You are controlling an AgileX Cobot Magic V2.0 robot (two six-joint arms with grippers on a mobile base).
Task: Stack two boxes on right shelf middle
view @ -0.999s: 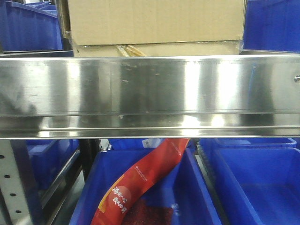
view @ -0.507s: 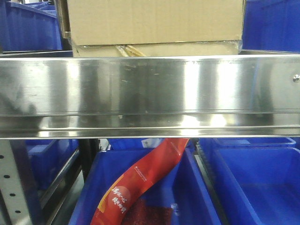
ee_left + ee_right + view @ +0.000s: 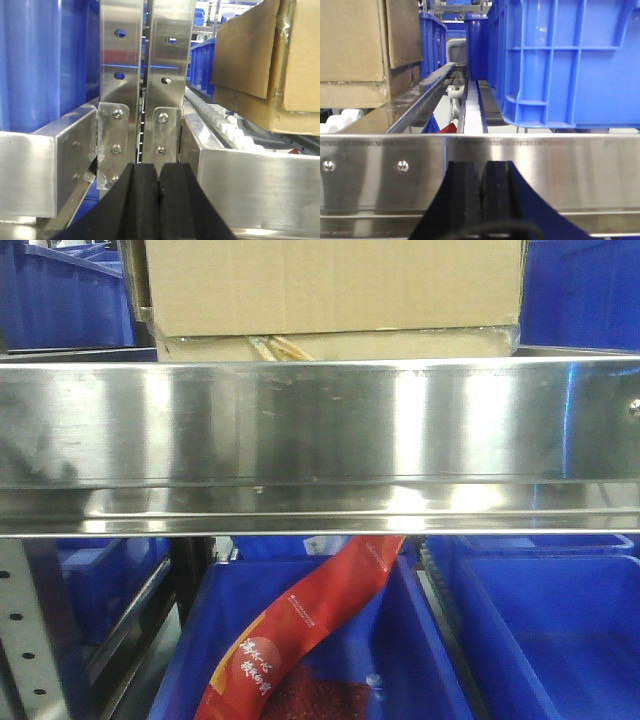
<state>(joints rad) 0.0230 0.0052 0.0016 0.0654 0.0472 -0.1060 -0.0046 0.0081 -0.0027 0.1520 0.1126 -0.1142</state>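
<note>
Two boxes [image 3: 330, 285] stacked on the steel shelf [image 3: 320, 440], left gripper [image 3: 159, 187] fingers together, right gripper [image 3: 483, 192] fingers together, both holding nothing

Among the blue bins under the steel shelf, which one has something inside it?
The middle blue bin under the shelf: a red packet leans in it. The bin to its right shows only a bare blue interior.

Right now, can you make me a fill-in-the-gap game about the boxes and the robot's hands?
1. In the front view the upper box rests on a second ____.
2. The red packet lies in a ____ bin.
3. The left gripper is ____.
4. Beside the right gripper, a blue crate sits on the ____ shelf.

Missing words: box; blue; shut; steel
</note>
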